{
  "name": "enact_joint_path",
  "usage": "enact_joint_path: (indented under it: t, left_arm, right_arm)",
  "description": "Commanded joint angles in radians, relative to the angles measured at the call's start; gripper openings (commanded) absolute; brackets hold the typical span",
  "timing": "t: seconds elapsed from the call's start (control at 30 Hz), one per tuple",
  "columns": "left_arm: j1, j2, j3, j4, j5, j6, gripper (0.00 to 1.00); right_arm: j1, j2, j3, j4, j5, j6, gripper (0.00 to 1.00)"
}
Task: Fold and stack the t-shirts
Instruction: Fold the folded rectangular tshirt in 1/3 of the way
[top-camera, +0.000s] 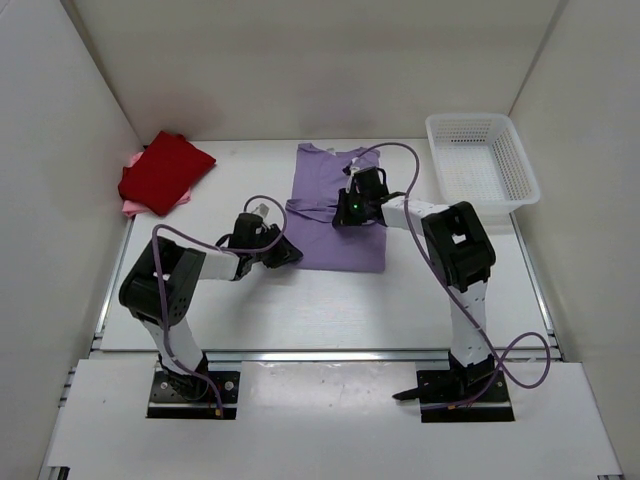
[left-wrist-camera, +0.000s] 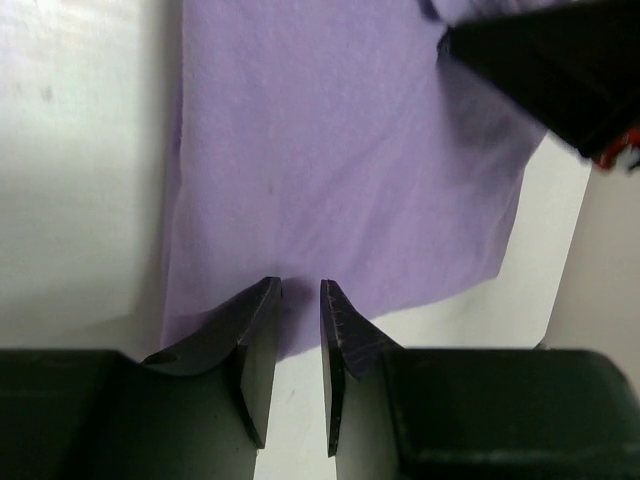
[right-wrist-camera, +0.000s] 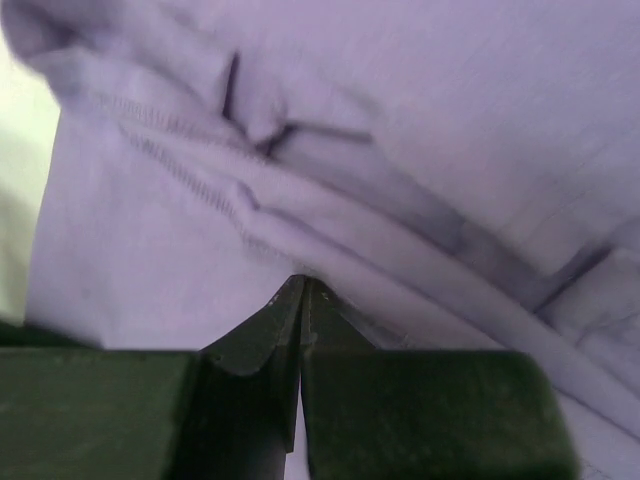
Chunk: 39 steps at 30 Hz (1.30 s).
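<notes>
I am pressing my right pincer (right-wrist-camera: 303, 290) closed against a folded seam of the lavender t-shirt (right-wrist-camera: 420, 120) just ahead of its tips, my left pincer (left-wrist-camera: 300, 295) is gaping slightly at the hem, and I am risking a thin, slipping pinch skewing the fold.

left gripper (left-wrist-camera: 298, 300) narrowly parted, right gripper (right-wrist-camera: 303, 285) closed tight, both arms reaching forward.

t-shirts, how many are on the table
3: a lavender t-shirt spread flat at centre, a dark red t-shirt folded at far left, and a pink t-shirt mostly hidden under the red one.
</notes>
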Motion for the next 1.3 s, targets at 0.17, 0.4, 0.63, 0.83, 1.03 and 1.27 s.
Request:
enact_joint_path:
  t: [0.17, 0.4, 0.63, 0.83, 1.03, 1.27]
  left_arm:
    - [-0.041, -0.120, -0.108, -0.030, 0.028, -0.002, 0.34]
    - [-0.018, -0.273, -0.119, -0.100, 0.002, 0.017, 0.36]
    - [0.014, -0.258, -0.093, -0.094, 0.019, 0.011, 0.37]
    - [0.006, -0.146, -0.088, -0.050, 0.046, -0.015, 0.35]
    - [0.014, -0.154, -0.143, -0.019, 0.027, -0.019, 0.35]
    - [0.009, -0.212, -0.133, -0.039, 0.040, -0.034, 0.36]
  right_arm:
    - [-0.049, 0.205, 0.455, -0.055, 0.053, 0.055, 0.00]
    - [-0.011, -0.015, 0.394, -0.215, 0.066, -0.018, 0.00]
    - [0.067, -0.104, 0.014, 0.010, -0.077, 0.052, 0.00]
    - [0.084, 0.100, 0.241, -0.095, -0.079, 0.037, 0.00]
    - [0.040, 0.288, 0.596, -0.217, 0.020, 0.035, 0.00]
    - [-0.006, 0.549, 1.392, -0.751, 0.038, -0.012, 0.00]
